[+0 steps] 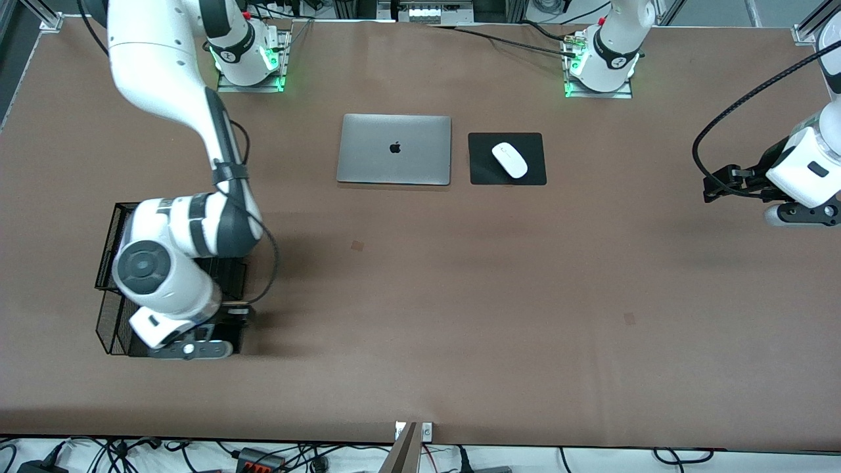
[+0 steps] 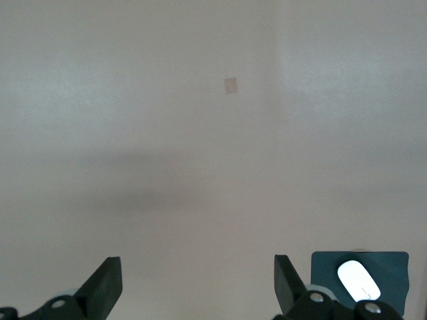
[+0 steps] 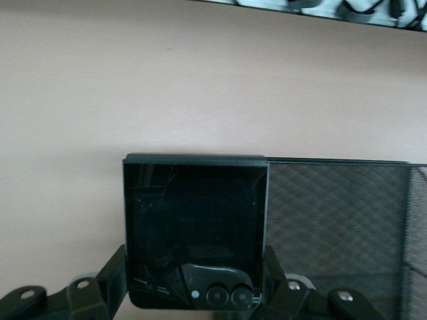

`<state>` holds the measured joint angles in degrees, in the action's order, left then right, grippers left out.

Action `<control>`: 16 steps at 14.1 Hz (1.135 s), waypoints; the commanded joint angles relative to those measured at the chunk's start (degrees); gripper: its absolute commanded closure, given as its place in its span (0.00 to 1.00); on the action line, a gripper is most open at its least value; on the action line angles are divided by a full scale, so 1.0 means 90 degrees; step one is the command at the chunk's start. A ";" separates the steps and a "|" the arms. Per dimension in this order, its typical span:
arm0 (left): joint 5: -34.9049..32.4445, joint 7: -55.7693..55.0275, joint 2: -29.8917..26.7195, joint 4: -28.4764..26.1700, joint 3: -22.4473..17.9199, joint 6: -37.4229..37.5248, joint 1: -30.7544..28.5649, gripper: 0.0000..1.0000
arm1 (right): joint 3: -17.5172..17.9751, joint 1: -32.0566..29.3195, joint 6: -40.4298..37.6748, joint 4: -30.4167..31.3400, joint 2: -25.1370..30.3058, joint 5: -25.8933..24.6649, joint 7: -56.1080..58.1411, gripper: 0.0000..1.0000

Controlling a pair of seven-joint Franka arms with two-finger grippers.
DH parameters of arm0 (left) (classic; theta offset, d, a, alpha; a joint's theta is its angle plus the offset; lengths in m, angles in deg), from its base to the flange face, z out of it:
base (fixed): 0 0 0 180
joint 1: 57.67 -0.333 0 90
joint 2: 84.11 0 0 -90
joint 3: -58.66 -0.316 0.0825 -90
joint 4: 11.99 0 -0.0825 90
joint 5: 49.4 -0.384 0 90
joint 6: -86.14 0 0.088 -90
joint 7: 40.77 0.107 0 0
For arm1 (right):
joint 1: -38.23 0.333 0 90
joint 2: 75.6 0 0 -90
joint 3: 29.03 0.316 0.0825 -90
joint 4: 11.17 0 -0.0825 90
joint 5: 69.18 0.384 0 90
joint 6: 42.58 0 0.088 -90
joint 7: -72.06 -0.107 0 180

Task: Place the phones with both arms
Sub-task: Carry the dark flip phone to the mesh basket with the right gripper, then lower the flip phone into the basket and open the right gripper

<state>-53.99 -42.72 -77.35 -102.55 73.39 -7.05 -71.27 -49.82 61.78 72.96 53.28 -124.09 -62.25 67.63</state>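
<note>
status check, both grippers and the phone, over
Right gripper shut on black flip phone, over mesh rack. Left gripper open, empty, waiting over bare table. Nothing blocking.

My right arm [image 1: 172, 118] reaches from its base down toward the front camera at its own end of the counter, elbow bent, wrist turned downward. Its right gripper [image 3: 193, 293] hangs low there, jaws clamped on a small squarish black flip phone [image 3: 195, 233] that lies flat between them. My left arm [image 1: 805, 167] waits, parked at its own end of the counter. The left gripper [image 2: 197, 283] hovers over bare counter with its jaws spread wide, nothing between them.
</note>
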 commanded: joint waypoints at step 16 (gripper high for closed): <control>0.0090 0.0539 -0.0059 -0.0163 -0.0533 -0.0027 0.0349 0.00 | 0.0122 -0.1308 -0.0240 0.0514 -0.0090 0.0949 0.1693 0.72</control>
<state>-53.85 -39.27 -76.91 -103.27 69.87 -7.05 -68.95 -49.00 49.80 71.18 55.83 -125.83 -54.77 81.16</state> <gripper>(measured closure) 0.000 0.198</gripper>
